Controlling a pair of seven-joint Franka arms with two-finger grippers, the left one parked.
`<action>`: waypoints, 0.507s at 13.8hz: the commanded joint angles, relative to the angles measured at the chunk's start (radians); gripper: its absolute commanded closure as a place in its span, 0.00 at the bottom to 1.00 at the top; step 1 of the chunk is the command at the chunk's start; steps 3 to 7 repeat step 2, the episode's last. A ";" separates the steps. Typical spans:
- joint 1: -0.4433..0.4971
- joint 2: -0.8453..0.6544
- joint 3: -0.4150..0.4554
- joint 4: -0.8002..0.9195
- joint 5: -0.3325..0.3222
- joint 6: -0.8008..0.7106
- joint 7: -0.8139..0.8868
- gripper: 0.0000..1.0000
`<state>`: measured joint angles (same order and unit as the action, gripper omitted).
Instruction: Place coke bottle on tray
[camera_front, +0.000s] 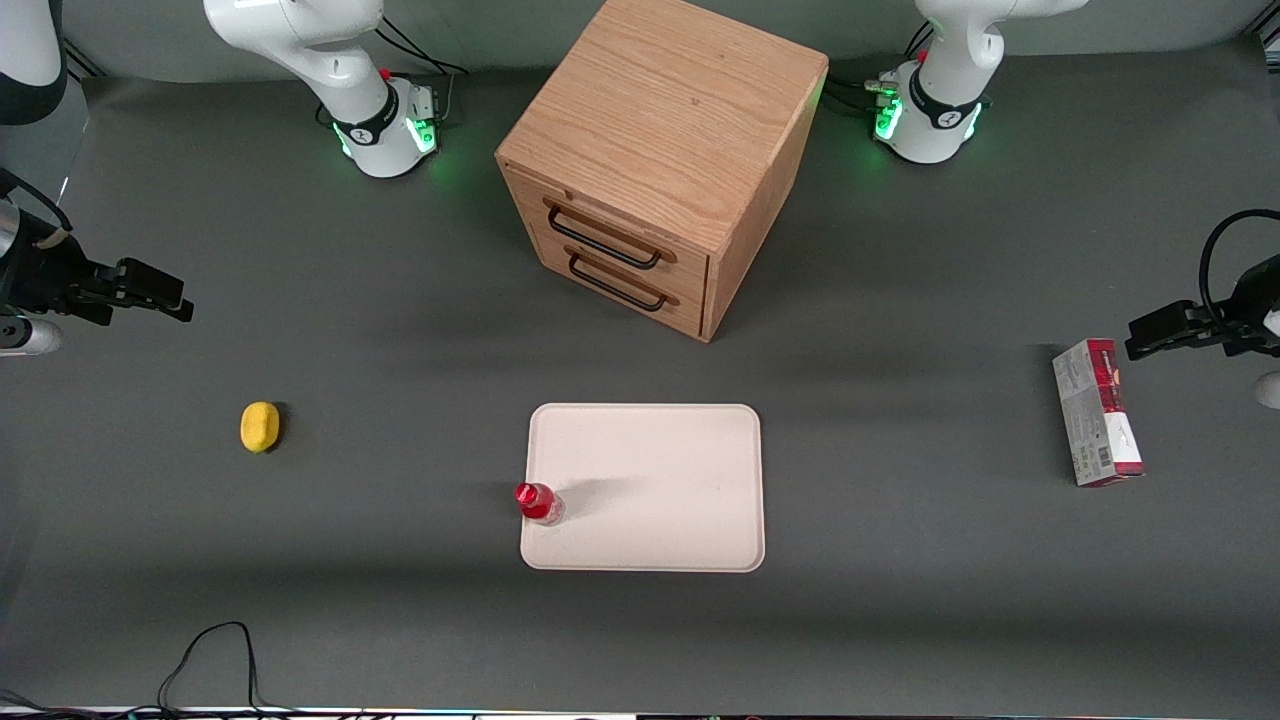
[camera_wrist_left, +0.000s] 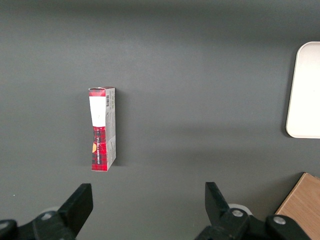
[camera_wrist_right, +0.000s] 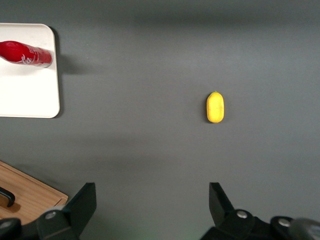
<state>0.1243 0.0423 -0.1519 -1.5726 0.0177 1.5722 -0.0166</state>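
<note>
The coke bottle (camera_front: 538, 502), with red cap and red label, stands upright on the cream-white tray (camera_front: 660, 470), just inside the rim at the tray's working-arm end, close to the corner nearer the front camera. It also shows in the right wrist view (camera_wrist_right: 25, 54) on the tray (camera_wrist_right: 27, 95). My right gripper (camera_front: 165, 293) is open and empty. It hovers above the bare mat at the working arm's end of the table, well away from the tray and farther from the camera than the lemon. Its fingers stand wide apart in the right wrist view (camera_wrist_right: 152, 192).
A yellow lemon (camera_front: 260, 427) lies on the mat between my gripper and the tray, also in the right wrist view (camera_wrist_right: 215, 107). A wooden two-drawer box (camera_front: 660, 150) stands farther from the camera than the tray. A red-and-grey carton (camera_front: 1097, 412) lies toward the parked arm's end.
</note>
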 joint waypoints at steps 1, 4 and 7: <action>-0.006 -0.016 0.012 -0.007 -0.031 0.011 0.017 0.00; -0.006 -0.015 0.014 -0.006 -0.030 0.011 0.017 0.00; -0.006 -0.015 0.014 -0.006 -0.030 0.011 0.017 0.00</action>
